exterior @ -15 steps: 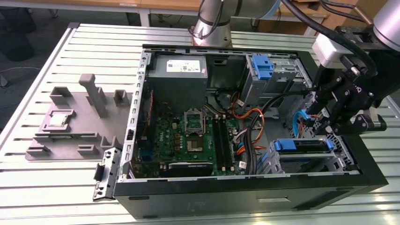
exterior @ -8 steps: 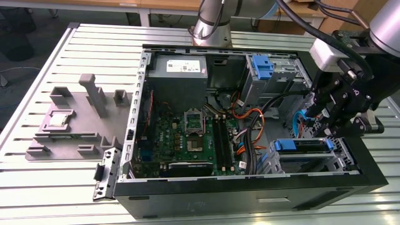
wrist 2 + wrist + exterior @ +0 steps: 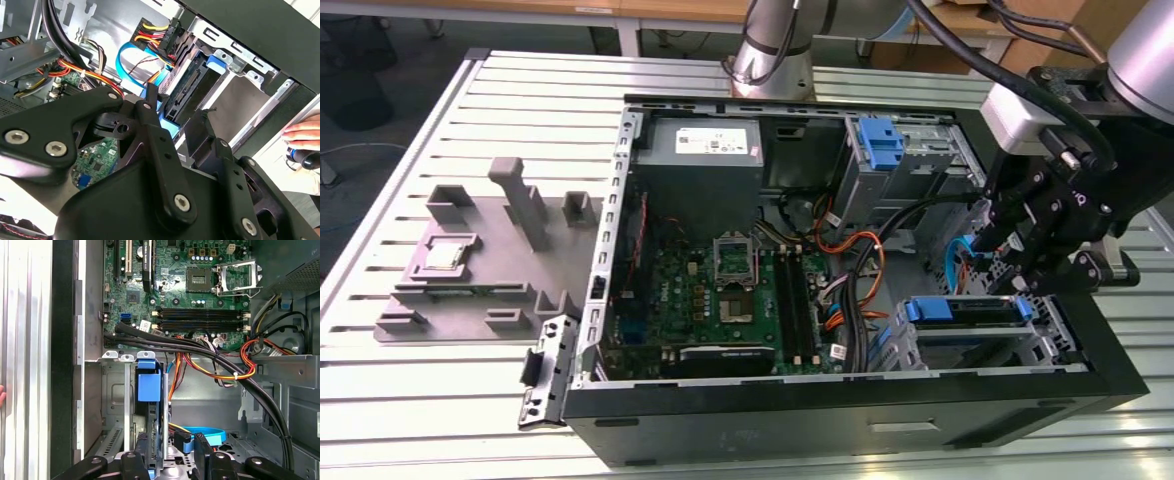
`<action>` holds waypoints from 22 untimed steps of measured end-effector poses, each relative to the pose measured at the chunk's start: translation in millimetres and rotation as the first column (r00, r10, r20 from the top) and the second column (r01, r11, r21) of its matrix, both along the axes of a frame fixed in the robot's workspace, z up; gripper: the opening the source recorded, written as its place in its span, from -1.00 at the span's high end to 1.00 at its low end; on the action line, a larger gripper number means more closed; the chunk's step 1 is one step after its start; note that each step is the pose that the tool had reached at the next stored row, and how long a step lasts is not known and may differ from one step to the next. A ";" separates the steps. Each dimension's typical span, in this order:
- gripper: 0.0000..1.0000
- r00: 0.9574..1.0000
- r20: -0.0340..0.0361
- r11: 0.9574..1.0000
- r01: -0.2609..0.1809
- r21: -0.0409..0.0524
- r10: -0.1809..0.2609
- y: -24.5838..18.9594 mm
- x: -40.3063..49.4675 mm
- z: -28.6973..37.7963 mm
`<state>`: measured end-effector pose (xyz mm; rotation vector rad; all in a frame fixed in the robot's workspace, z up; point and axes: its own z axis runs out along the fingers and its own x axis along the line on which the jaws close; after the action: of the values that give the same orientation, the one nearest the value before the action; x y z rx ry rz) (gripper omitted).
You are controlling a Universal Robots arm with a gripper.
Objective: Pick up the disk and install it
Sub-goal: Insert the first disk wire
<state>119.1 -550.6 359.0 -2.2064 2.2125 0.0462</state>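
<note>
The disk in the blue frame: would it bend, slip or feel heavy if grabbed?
Probably stiff: the disk looks like a flat metal slab, so it should hardly flex. Likely heavy for its size, being metal. Its blue plastic carrier looks smooth, so it might slip.

A silver-grey jointed robot arm (image 3: 771,45) bent over, its black two-fingered metal gripper (image 3: 1041,272) pointed down.
The arm is seen rising from its base and folded across to the exterior view's right; in the first wrist view the black fingers (image 3: 204,454) are held apart.
</note>
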 end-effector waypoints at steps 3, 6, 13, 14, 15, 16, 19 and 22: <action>0.02 1.000 0.000 1.000 0.000 0.000 0.000 0.0 0.0 0.0; 0.02 1.000 0.000 1.000 0.000 -0.001 0.000 0.0 0.0 0.0; 0.42 1.000 0.000 1.000 0.000 -0.001 0.000 0.0 0.0 0.0; 0.42 1.000 0.000 1.000 0.000 -0.001 0.000 0.0 0.0 0.0; 0.42 1.000 0.000 1.000 0.000 -0.002 0.000 0.0 0.0 0.0; 0.42 1.000 0.000 1.000 0.000 -0.002 0.000 0.0 0.0 0.0; 0.44 1.000 0.000 1.000 0.000 -0.002 0.000 0.0 0.0 0.0; 0.70 1.000 0.000 1.000 0.000 -0.002 0.000 0.0 0.0 0.0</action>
<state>119.1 -550.6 359.0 -2.2075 2.2136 0.0438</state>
